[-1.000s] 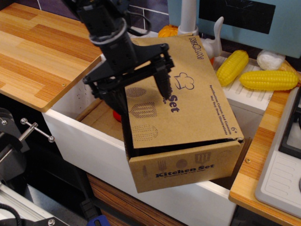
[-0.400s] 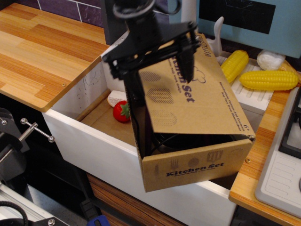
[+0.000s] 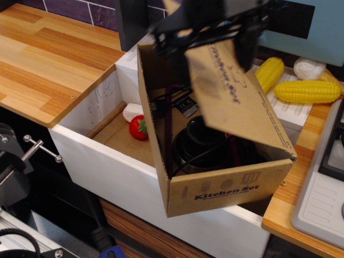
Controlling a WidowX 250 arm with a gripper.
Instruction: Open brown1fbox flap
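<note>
The brown1fbox (image 3: 226,191), printed "Kitchen Set" on its front wall, sits tilted in the white sink at the right. Its flap (image 3: 236,99) is lifted to a steep slant, still joined along the box's right edge, with the printed side facing me. Inside the box I see a black pot (image 3: 196,142) and dark purple utensil handles. My black gripper (image 3: 207,45) is above the box at the flap's raised edge, blurred by motion. Its fingers stand wide apart, one finger (image 3: 247,51) in front of the flap. Nothing is pinched.
The white sink (image 3: 107,156) also holds a toy tomato (image 3: 138,127) and a small white object (image 3: 130,112). Two yellow corn cobs (image 3: 306,91) and a white item (image 3: 309,68) lie behind the box. A wooden counter (image 3: 48,59) is at the left and a stove top (image 3: 328,188) at the right.
The gripper has moved up and to the right, taking the flap's free edge with it. The flap went from nearly flat to steeply raised, and the box's contents now show.
</note>
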